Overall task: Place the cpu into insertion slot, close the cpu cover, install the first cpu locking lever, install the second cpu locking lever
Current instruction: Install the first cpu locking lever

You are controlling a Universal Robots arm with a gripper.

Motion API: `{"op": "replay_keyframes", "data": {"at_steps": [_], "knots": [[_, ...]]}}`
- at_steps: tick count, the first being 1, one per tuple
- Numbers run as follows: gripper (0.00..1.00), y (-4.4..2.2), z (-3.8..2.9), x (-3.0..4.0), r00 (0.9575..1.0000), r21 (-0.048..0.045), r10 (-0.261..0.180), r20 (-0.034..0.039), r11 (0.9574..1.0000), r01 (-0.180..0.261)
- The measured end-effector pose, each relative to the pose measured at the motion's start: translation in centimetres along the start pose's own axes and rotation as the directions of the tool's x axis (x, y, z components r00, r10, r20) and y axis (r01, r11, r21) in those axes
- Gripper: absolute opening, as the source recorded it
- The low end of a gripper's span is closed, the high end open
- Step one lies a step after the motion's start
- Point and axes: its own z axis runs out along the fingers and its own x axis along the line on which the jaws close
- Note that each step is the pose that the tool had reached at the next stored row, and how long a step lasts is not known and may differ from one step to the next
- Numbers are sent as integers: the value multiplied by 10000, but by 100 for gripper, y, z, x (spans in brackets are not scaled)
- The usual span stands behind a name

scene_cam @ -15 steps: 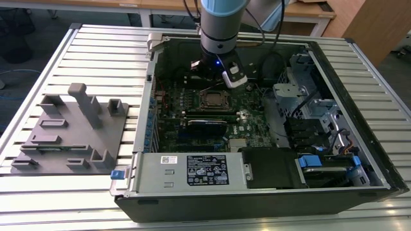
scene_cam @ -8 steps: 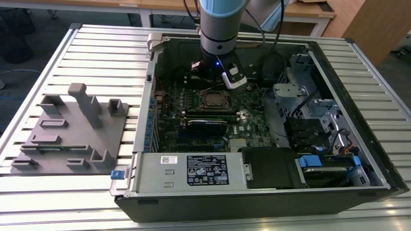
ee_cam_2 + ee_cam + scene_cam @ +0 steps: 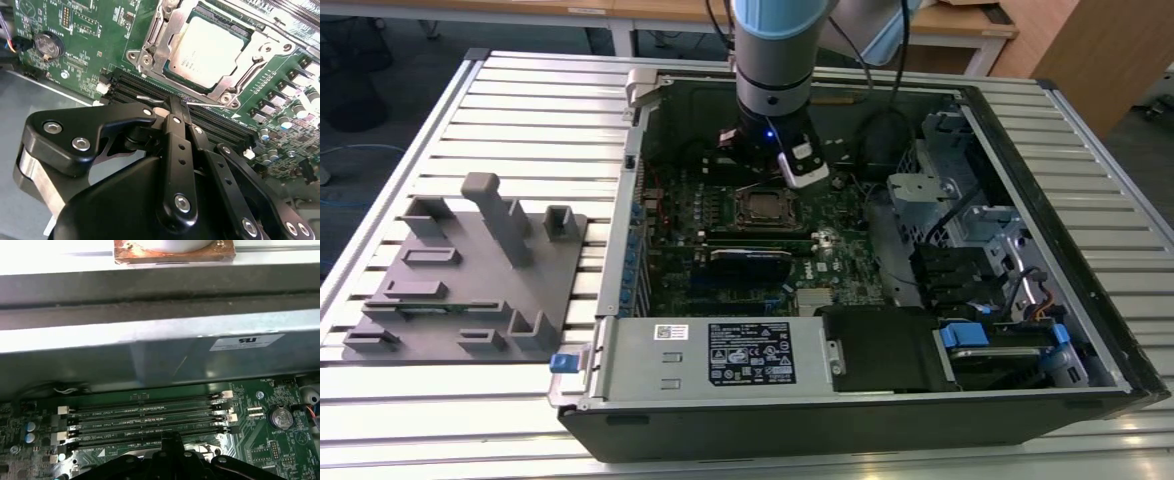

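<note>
The chip (image 3: 207,47) already sits in its socket (image 3: 739,208), with the silver cover (image 3: 172,32) folded down around it. In the exterior view the gripper (image 3: 771,180) hangs at twelve o'clock of the socket, inside the open computer case (image 3: 854,425). In the second wrist view its fingers are clenched together, their tips against a thin wire lever (image 3: 207,104) beside the memory slots (image 3: 150,415). Whether they pinch it or merely press it, I cannot tell.

Pale slatted metal table (image 3: 520,120), glare along near slats. Behind it, light wooden desks (image 3: 961,25); wooden panel (image 3: 1101,60) at exterior view's right. Dark grey floor (image 3: 420,45) beyond, exterior view's left.
</note>
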Motion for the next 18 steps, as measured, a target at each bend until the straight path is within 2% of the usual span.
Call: {"op": "replay_keyframes", "data": {"at_steps": [8, 18], "knots": [[10, 22, 25, 14, 9991, 23, 406, 121, 9992, -407], [10, 51, 48, 25, 9958, 43, 881, 267, 9961, -882]]}}
